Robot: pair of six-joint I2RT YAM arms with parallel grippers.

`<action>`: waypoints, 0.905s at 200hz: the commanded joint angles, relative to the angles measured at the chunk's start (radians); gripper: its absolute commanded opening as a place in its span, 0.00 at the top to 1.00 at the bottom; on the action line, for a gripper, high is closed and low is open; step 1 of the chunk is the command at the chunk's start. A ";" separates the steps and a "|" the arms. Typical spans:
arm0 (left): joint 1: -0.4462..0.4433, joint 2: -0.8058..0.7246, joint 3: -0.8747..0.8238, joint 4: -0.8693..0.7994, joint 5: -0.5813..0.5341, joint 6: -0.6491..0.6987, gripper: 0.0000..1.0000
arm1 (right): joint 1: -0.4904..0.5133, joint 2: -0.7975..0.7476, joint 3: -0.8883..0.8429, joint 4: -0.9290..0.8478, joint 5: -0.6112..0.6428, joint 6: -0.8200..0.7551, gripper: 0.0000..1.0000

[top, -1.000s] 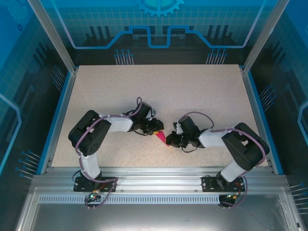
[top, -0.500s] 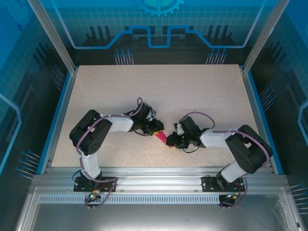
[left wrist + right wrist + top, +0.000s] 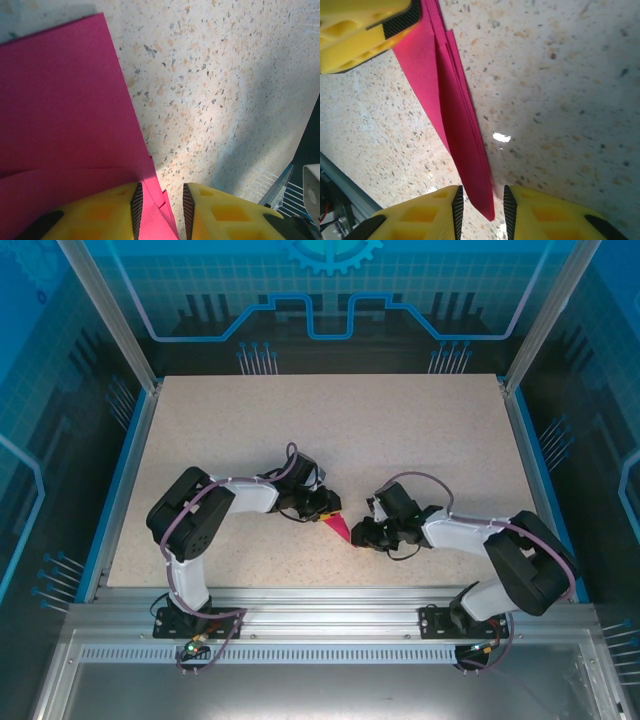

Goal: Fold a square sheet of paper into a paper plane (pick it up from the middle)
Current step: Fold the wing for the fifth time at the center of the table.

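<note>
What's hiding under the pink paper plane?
The speckled table shows all around the paper plane. The bit right beneath it is covered by the folded pink layers, so anything there is hidden.

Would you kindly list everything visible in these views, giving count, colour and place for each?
paper plane: one, magenta-pink, lying on the table between the two grippers.
table: one, speckled beige, beneath everything.
enclosure panels: several, blue printed, around the table's far and side edges.
aluminium frame: one, silver, along the near edge, bearing the arm bases.
left gripper: one, yellow fingers with black pads, jaws apart astride the plane's end opposite its tip.
right gripper: one, yellow and black, jaws apart astride the plane's sharp tip.
</note>
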 commanded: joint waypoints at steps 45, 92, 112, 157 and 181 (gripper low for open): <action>0.000 0.029 0.018 -0.028 0.006 0.034 0.68 | 0.004 0.053 0.035 -0.101 0.023 -0.029 0.75; 0.000 0.028 0.023 -0.031 0.011 0.038 0.69 | 0.037 0.045 0.073 -0.200 0.110 -0.047 0.77; -0.001 0.026 0.023 -0.036 0.012 0.041 0.69 | 0.049 -0.012 0.094 -0.214 0.144 -0.056 0.82; -0.001 0.031 0.025 -0.036 0.015 0.043 0.69 | 0.051 -0.062 0.138 -0.123 0.069 -0.084 0.96; -0.001 0.030 0.026 -0.036 0.018 0.044 0.69 | 0.064 0.003 0.166 -0.025 -0.041 -0.068 0.97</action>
